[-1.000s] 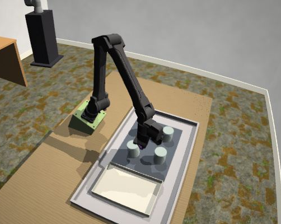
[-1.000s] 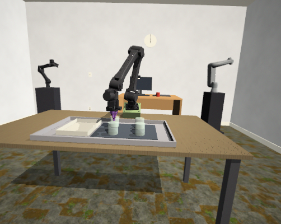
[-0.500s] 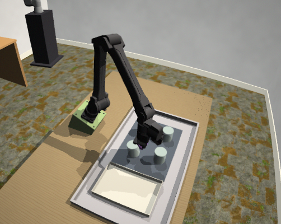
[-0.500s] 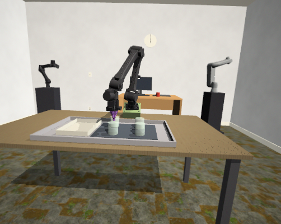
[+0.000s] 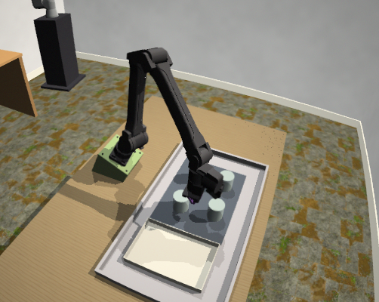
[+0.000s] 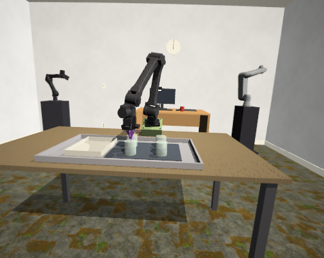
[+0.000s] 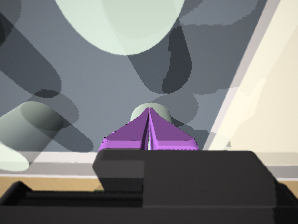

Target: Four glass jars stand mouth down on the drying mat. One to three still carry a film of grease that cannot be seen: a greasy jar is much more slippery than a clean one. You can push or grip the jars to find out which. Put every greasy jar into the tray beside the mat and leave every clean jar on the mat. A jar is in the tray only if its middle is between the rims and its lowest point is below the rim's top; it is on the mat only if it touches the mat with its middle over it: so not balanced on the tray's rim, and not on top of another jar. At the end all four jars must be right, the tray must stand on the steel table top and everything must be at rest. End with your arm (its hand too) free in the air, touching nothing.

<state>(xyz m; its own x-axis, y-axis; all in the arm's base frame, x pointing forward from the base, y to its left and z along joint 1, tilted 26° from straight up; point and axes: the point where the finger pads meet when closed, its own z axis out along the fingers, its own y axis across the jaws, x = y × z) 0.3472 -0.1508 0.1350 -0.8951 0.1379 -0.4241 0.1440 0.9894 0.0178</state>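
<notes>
Hard light throws dark, crisp-edged shadows over the table (image 5: 38, 234) (image 6: 229, 158), with rounded outlines by the cylinders.

My arm (image 5: 174, 102) (image 6: 144, 79) is matte black, with long slab-like links, rounded joint housings and pointed purple fingertips (image 5: 192, 201) (image 6: 131, 134).
</notes>
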